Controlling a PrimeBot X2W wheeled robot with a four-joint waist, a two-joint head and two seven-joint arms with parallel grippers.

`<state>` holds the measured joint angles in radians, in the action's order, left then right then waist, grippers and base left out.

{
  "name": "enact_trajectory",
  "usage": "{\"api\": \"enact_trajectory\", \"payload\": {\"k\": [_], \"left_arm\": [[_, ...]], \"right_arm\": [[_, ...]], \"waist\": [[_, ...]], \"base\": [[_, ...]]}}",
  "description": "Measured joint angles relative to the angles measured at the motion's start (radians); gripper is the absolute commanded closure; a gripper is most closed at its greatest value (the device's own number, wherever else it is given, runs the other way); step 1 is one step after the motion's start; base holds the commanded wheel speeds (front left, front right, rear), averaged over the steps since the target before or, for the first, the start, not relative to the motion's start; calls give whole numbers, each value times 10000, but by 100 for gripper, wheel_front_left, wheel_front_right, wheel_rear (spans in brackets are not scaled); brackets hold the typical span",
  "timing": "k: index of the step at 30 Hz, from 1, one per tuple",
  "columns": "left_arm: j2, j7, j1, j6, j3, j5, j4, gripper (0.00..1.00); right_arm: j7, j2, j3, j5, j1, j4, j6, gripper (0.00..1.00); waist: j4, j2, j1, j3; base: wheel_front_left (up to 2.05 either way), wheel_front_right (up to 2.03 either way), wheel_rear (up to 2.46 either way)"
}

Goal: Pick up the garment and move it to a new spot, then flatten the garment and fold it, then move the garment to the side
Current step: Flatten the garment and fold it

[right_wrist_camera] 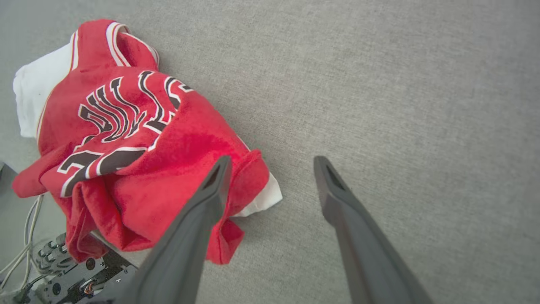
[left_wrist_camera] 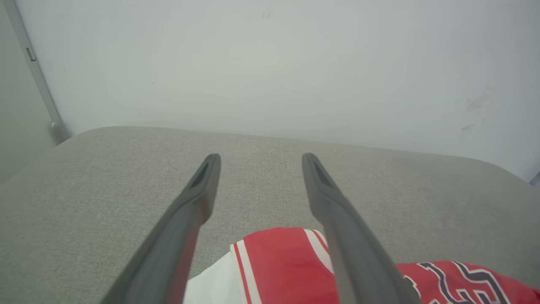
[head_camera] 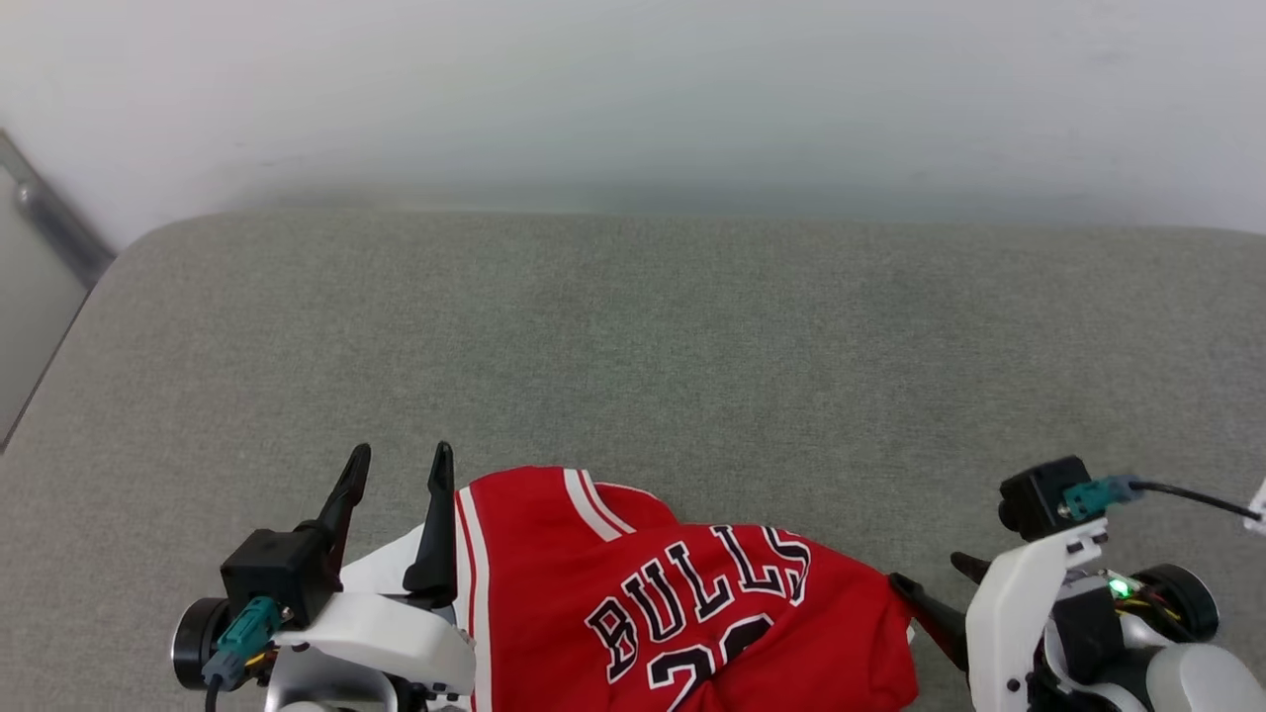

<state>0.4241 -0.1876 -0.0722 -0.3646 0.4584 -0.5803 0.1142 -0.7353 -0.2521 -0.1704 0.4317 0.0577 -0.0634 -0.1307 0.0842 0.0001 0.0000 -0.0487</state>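
The garment [head_camera: 673,593], a red jersey with black "BULLS" lettering, white sleeves and striped trim, lies crumpled at the near edge of the grey padded surface [head_camera: 633,346]. My left gripper [head_camera: 399,465] stands open at the garment's left edge, its right finger beside the striped trim. In the left wrist view the left gripper [left_wrist_camera: 260,158] is empty, with the garment [left_wrist_camera: 278,261] low between the fingers. My right gripper [head_camera: 925,572] is open just right of the garment. In the right wrist view the right gripper [right_wrist_camera: 273,161] has its left finger over the garment's [right_wrist_camera: 147,139] red hem.
A pale wall [head_camera: 633,89] rises behind the grey surface, and a metal strip [head_camera: 54,222] runs down at the far left. The surface's rounded left edge [head_camera: 59,356] drops away. Cables and robot parts [right_wrist_camera: 55,261] sit under the garment's hanging end.
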Motion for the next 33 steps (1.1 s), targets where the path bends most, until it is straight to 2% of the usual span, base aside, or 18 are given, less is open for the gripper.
{"api": "enact_trajectory", "payload": {"k": [6, 10, 11, 12, 13, 17, 23, 28, 33], "left_arm": [[-123, -92, -300, 90, 31, 29, -113, 0], [-192, -180, -433, 155, 31, 25, -236, 0], [-217, -190, -473, 186, 33, 23, -265, 0], [-232, -203, -514, 192, 27, 23, -288, 0], [-236, -228, -550, 207, 21, 21, -316, 0], [-276, -284, -571, 213, -8, -25, -430, 0], [-311, -366, -570, 213, -40, -50, -500, 0], [-284, -370, -560, 213, -50, -69, -502, 0], [-272, -353, -560, 215, -17, -111, -491, 0]], "right_arm": [[-1101, -552, -1162, 920, 1028, 769, -2, 0], [-1670, -790, -1555, 1478, 1288, 1459, 0, 0], [-1778, -798, -1603, 1601, 1362, 1597, 0, 11], [-1868, -817, -1653, 1647, 1425, 1726, 0, 59], [-1889, -838, -1674, 1707, 1480, 1791, 0, 100], [-1705, -915, -1641, 1837, 1800, 1994, -2, 100], [-602, -1229, -1074, 1402, 2665, 2211, -2, 100], [261, -1325, -73, 786, 3181, 2247, -2, 100], [830, -1074, 1488, 42, 2814, 2514, -2, 100]], "waist": [[282, 0, 0, -523], [437, -1, 1, -761], [464, 0, 0, -810], [487, 0, 0, -852], [506, 0, 0, -885], [517, 0, 1, -920], [386, 0, 0, -816], [180, 0, 0, -758], [-10, 0, 0, -751]], "base": [[0, 0, 0], [0, 0, 0], [0, 0, 0], [0, 0, 0], [0, 0, 0], [0, 0, 0], [0, 0, 0], [0, 0, 0], [0, 0, 0]]}}
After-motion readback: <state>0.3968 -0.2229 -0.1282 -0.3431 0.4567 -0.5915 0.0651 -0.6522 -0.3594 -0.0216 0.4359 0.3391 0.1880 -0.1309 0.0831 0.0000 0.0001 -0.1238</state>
